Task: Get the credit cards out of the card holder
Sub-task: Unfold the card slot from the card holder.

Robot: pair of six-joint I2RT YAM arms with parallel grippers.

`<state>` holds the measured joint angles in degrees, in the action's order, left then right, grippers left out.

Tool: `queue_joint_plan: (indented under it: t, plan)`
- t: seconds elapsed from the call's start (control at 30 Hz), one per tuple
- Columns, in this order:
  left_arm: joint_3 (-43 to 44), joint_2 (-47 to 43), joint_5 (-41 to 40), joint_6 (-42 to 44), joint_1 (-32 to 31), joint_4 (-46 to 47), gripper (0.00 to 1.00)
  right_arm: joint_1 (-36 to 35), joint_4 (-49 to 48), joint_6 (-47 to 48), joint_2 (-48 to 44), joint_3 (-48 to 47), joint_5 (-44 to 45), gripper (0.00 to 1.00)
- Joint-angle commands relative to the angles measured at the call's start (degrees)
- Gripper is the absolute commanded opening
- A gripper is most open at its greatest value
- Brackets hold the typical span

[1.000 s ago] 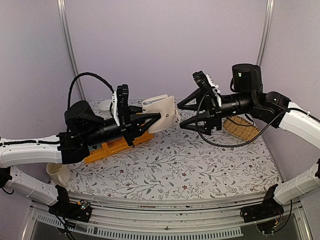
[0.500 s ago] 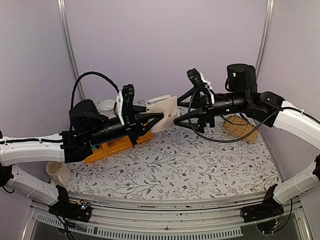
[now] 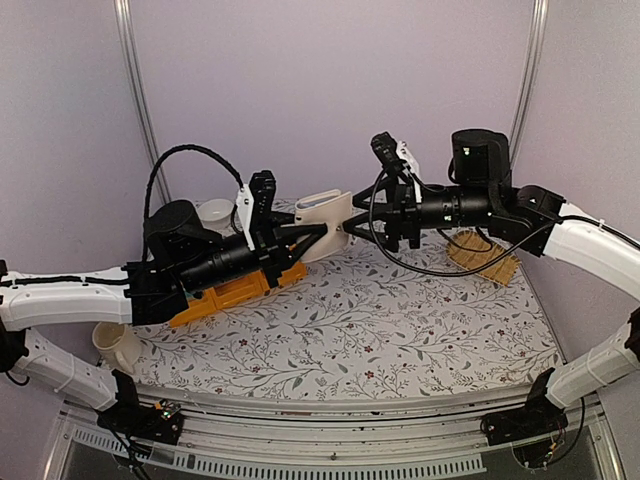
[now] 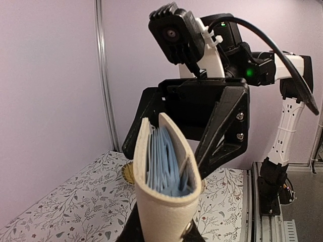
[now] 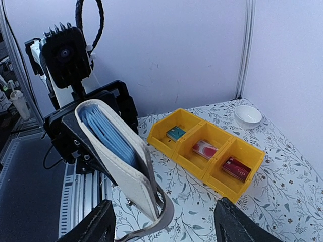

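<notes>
The card holder (image 3: pixel 328 222), a whitish booklet with pale blue leaves (image 4: pixel 162 166), is held up in the air over the back of the table. My left gripper (image 3: pixel 312 238) is shut on its spine end (image 4: pixel 166 222). My right gripper (image 3: pixel 352 228) is open, with its black fingers (image 4: pixel 226 132) on either side of the holder's free edge. In the right wrist view the card holder (image 5: pixel 117 156) fans open and its strap hangs between my open right gripper (image 5: pixel 164 224). Three credit cards lie in the yellow bins: teal (image 5: pixel 176 133), pink (image 5: pixel 205 149) and red (image 5: pixel 237 169).
The yellow bins (image 3: pixel 235 292) sit on the flowered table under my left arm. A white bowl (image 5: pixel 248 115) stands behind them. A woven basket (image 3: pixel 482 256) lies at the back right, and a pale cup (image 3: pixel 112 345) at the near left edge.
My right gripper has moved left until its fingers flank the holder's free edge. My left gripper has kept the holder about where it was.
</notes>
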<state>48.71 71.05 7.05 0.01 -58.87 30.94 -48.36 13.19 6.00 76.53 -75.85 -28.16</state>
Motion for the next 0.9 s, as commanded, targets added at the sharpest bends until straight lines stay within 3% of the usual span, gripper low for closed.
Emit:
queue_joint_plan:
  t: [0.0,0.4,0.5,0.87]
  plan:
    - [0.5,-0.8,1.0,0.3,-0.1,2.3,0.00,0.5,2.7,1.7,1.4,0.2,0.5,0.63]
    - [-0.4,-1.4,2.9,-0.1,0.1,2.4,0.00,1.2,4.0,3.3,-1.1,1.8,-1.5,0.20]
    - [-0.5,-1.3,3.5,-0.4,0.2,2.5,0.00,1.2,4.3,3.6,-1.6,1.9,-2.7,0.04]
    - [-0.9,-1.3,5.6,-2.5,1.5,1.8,0.00,1.4,7.4,4.8,-2.3,1.9,1.6,0.01]
